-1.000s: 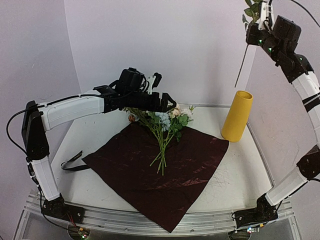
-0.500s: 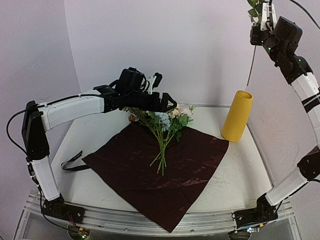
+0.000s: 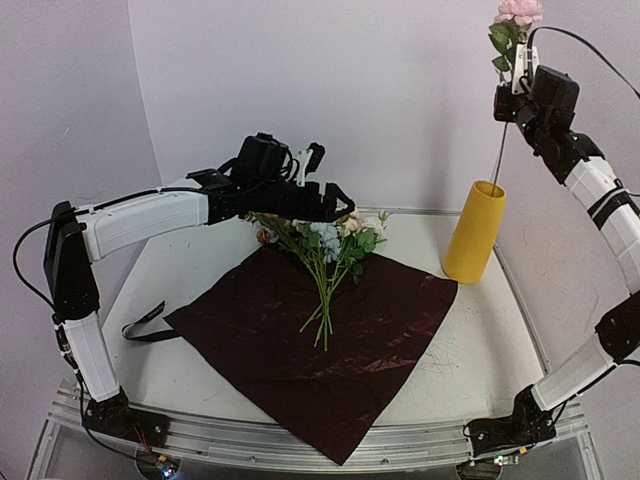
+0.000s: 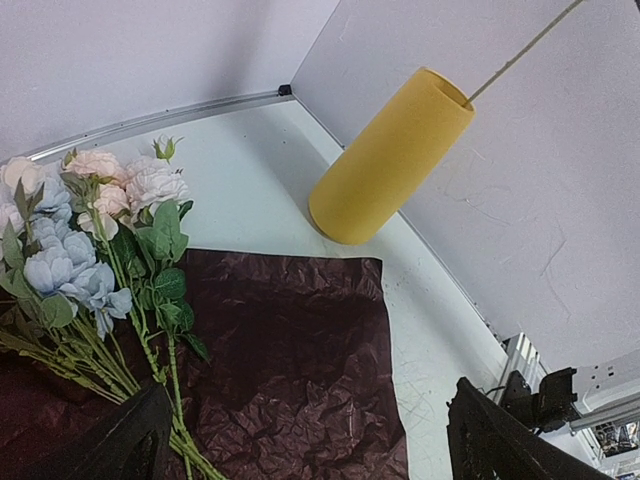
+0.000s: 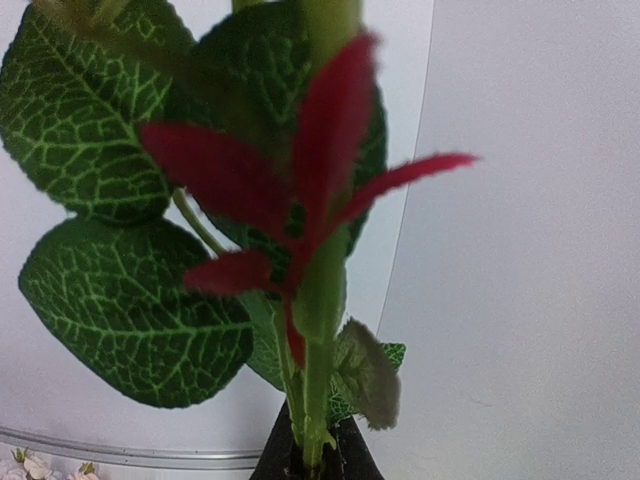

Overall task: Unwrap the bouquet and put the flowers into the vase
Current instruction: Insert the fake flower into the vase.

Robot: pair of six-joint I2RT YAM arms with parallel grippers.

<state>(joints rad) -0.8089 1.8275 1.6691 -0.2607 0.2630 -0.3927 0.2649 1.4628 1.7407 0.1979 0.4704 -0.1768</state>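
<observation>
My right hand [image 3: 518,62] pinches the thin stem of one pink flower [image 3: 519,10] high over the vase [image 3: 475,232], the stem's end at its mouth. It is light and bends easily, so holding just under the leaves seems best. My left hand [image 3: 338,208] is spread above the other flowers [image 3: 325,250] on the wrap [image 3: 300,350].

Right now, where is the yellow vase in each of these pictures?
Top external: vase at right, just beyond the wrap's right corner.
Left wrist: upper centre, leaning right.
Right wrist: not in view.
Shared landmark: the thin flower stem, seen in all three, ending at the vase's mouth.
</observation>
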